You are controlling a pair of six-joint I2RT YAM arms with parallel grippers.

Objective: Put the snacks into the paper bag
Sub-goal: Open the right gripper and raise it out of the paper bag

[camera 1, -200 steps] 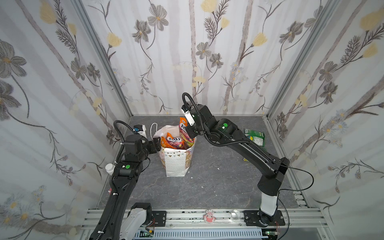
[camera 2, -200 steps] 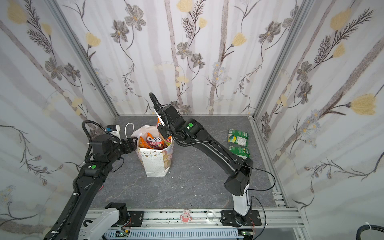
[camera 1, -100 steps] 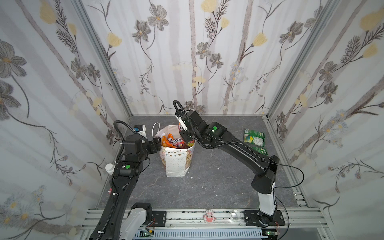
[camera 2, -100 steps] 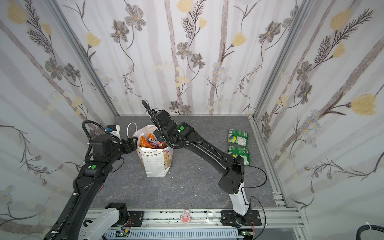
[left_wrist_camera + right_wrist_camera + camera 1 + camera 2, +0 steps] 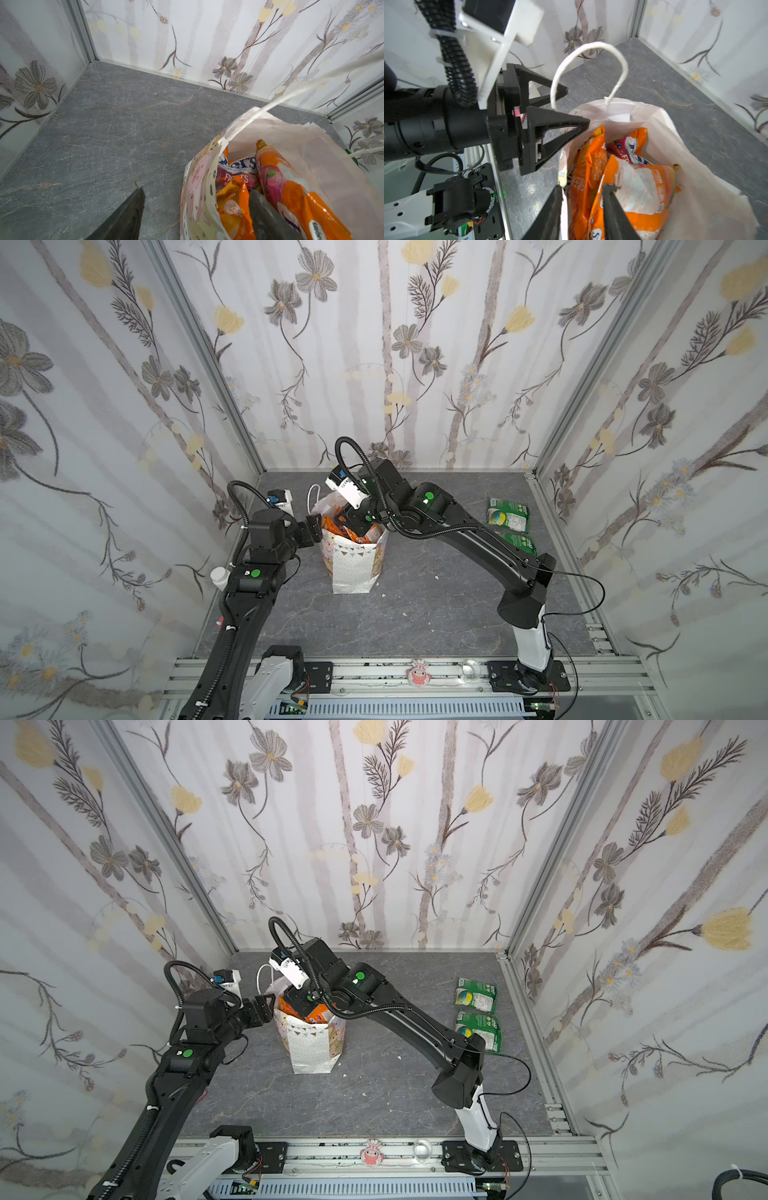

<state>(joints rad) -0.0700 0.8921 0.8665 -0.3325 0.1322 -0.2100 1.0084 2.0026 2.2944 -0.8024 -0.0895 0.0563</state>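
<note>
- Where both top views look down on the grey tabletop [image 5: 415, 614], the paper bag [image 5: 353, 568] stands upright left of centre, and its mouth is crowded with orange snacks [image 5: 359, 534].
- The left gripper [image 5: 313, 531] sits at the bag's left rim. The right gripper [image 5: 355, 524] reaches in from the right and dips into the mouth.
- A far green packet [image 5: 476, 994] and a near green packet [image 5: 478, 1029] lie flat by the right wall, well apart from the bag.
- In the left wrist view, the left gripper [image 5: 196, 189] has its fingers apart. One finger [image 5: 128, 216] is outside over the tabletop and the other is inside among the packets. The bag's cartoon-printed wall runs between them, unclamped.
- The FOX'S candy bag [image 5: 236, 170] stands inside, between a yellow-orange packet [image 5: 232, 205] and a long orange packet [image 5: 291, 187].
- In the right wrist view, the right gripper [image 5: 583, 187] also has its fingers apart. One is outside the rim and the other is inside, against an orange-and-white packet [image 5: 639, 187].
- The white cord handle [image 5: 591, 44] arches in front of the left gripper [image 5: 577, 106].
</note>
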